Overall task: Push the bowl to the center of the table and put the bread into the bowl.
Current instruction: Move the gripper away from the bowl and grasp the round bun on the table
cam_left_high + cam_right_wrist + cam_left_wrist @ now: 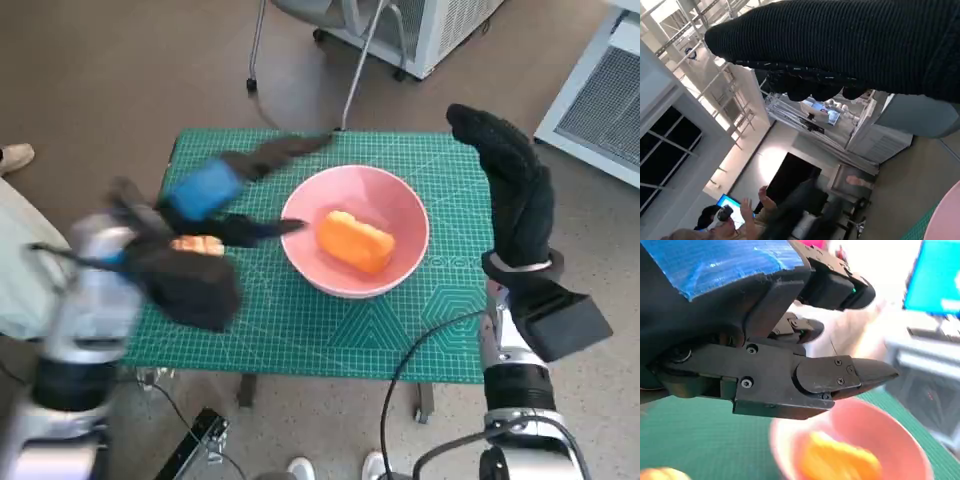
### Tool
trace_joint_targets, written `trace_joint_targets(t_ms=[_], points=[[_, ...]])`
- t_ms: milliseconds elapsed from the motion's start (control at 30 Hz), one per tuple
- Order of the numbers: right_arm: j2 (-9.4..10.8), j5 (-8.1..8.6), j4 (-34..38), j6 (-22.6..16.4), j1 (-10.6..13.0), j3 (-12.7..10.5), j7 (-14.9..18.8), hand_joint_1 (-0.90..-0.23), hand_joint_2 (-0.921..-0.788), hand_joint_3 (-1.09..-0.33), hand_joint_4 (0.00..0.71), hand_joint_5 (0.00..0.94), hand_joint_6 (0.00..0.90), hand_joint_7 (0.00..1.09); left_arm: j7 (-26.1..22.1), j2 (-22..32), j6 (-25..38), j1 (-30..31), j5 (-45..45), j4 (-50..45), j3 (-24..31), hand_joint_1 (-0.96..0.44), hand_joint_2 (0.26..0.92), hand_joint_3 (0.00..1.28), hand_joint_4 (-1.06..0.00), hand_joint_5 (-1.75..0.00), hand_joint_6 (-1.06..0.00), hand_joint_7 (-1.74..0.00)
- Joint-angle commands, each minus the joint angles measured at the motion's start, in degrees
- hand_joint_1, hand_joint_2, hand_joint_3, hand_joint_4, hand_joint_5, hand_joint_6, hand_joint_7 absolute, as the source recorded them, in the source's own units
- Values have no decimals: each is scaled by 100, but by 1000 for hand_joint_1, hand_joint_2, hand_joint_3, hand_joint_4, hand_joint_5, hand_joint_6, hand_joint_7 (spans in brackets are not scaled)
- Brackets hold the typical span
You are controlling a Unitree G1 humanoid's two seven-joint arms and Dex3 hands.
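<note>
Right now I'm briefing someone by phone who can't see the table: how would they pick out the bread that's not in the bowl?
Start at the green mat covering the small table, then find the pink bowl near its middle. The loose bread lies on the mat beside the bowl, under the blue-taped left hand. It is paler and part hidden, unlike the bright orange bread inside the bowl.

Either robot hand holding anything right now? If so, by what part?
Nothing held. Left robot hand is open above the mat; right robot hand is raised, empty. Bread lies in the bowl.
</note>
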Motion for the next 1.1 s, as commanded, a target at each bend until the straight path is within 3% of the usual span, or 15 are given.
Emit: trace_joint_targets(t_ms=[33,267,500,833,933,1100], points=[[26,2,65,34,45,27,28,-462,-921,-624,468,10,138,913,-85,522,170,515,-176,-530,617,-386,918,97,-368,-42,-442,-143],[40,121,64,100,23,31,125,-460,-921,-622,463,7,135,914,-382,1192,519,1144,-251,-604,1144,-246,868,14,-356,-14,-434,-138],[26,168,152,113,-53,2,200,-459,-921,-623,462,7,134,916,-775,1717,818,1512,-284,-315,1223,-177,833,2,-268,-1,-382,-88],[18,159,312,86,-173,-23,240,-438,-920,-632,461,6,133,916,-1268,2058,911,1520,-210,116,724,-65,813,0,-106,0,-276,-11],[13,155,338,83,-193,-27,254,-430,-907,-658,461,6,135,911,-1235,2046,907,1439,-85,281,495,19,812,1,-83,0,-256,-3],[8,135,344,67,-212,-26,258,-426,-897,-675,460,6,136,909,-1112,1987,774,1266,223,675,46,133,816,4,-64,0,-231,-1]])
